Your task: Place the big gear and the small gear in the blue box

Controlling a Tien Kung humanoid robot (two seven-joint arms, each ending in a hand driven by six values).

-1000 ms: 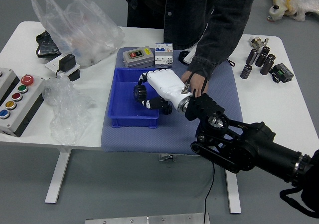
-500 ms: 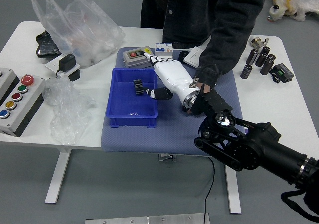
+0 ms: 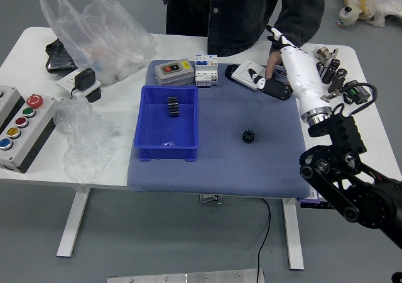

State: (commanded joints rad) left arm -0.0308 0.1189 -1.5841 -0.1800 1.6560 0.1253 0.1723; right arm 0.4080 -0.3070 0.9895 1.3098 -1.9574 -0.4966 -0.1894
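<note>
Blue box (image 3: 166, 133) on mat (image 3: 220, 170), big gear (likely) (image 3: 173, 106) inside | small gear (image 3: 249, 136) on mat, right of box; low, could slip or roll if pinched off-centre | person's hand (image 3: 274, 61) near robot fingertips: bump risk if either shifts | robot's right hand (image 3: 303, 75) spread, empty, beyond gear

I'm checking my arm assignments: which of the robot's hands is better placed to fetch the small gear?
Right, I'd judge. The right hand is open beyond and to the right of the small gear, which lies on the blue mat. The left hand is out of view.
</note>
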